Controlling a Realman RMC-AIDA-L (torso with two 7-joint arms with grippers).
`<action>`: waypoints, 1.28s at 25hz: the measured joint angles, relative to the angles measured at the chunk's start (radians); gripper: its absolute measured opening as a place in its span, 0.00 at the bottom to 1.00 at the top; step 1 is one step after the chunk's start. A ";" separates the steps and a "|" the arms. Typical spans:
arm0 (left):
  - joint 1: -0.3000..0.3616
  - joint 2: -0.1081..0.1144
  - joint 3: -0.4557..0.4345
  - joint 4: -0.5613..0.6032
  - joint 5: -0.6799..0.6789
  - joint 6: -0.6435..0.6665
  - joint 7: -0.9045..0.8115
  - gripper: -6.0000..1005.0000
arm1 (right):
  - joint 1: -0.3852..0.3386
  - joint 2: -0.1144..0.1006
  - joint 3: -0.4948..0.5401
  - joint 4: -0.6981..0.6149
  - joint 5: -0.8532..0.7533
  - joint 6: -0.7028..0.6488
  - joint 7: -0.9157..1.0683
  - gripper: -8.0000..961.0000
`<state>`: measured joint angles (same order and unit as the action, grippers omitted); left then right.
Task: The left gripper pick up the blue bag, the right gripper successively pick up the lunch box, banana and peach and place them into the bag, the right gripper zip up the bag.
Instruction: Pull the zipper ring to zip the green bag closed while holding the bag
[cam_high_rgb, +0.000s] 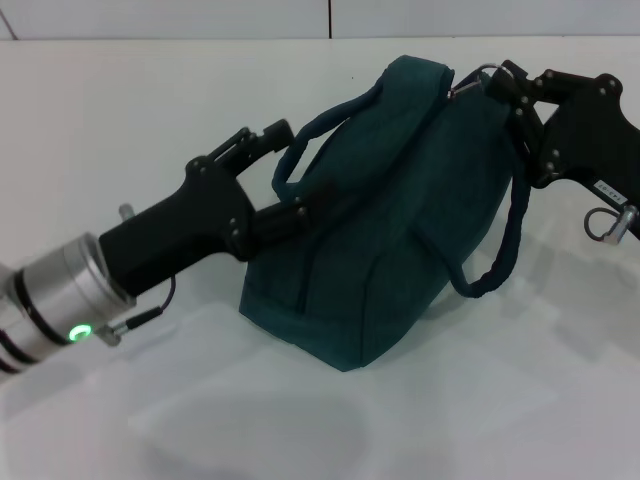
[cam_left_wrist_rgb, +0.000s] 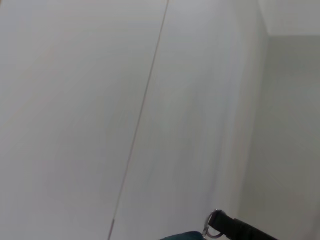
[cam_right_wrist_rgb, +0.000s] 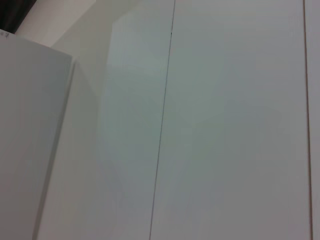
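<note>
Near worktop (cam_high_rgb: 90, 120): white and glossy; a faint clear rectangular shape shows on its near edge in front of the bag, too washed out to name.
Left end effector (cam_high_rgb: 300, 185): comes in from the near left, silver wrist with a green light, black fingers reaching to the bag's left side by the left handle. It is opening at the handle or the fabric there, probably after bracing the bag against the pull on the zipper.
Blue bag (cam_high_rgb: 390, 250): stands at the centre of the worktop, leaning right toward the right arm, mouth apparently drawn closed along the top ridge. One rolled handle loops at the left, the other hangs down the right side.
Zipper ring (cam_high_rgb: 480, 75): metal pull at the far right end of the bag's top, right at the tips of the right arm; also seen in the left wrist view (cam_left_wrist_rgb: 214, 225).
Right end effector (cam_high_rgb: 505, 85): enters from the right, white label on its body, fingers pinched at the zipper ring.
Lunch box, banana, peach: none can be picked out; presumably inside the bag.
Stage: judged to be the end of the zipping run.
Right wrist view: only blank white panels.
</note>
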<state>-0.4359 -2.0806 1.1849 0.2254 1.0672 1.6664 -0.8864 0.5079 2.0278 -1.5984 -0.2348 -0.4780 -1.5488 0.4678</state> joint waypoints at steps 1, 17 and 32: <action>-0.002 0.001 0.000 0.031 0.018 -0.016 -0.033 0.72 | 0.000 0.000 0.000 0.000 0.000 0.001 0.000 0.03; -0.030 -0.005 0.001 0.315 0.235 -0.203 -0.307 0.82 | 0.015 0.000 0.000 0.000 -0.001 0.008 0.002 0.03; -0.029 -0.009 0.001 0.298 0.231 -0.208 -0.170 0.47 | 0.021 0.000 -0.003 0.000 -0.001 0.021 0.009 0.03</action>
<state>-0.4652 -2.0899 1.1861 0.5234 1.2986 1.4584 -1.0560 0.5293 2.0278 -1.6015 -0.2347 -0.4786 -1.5276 0.4771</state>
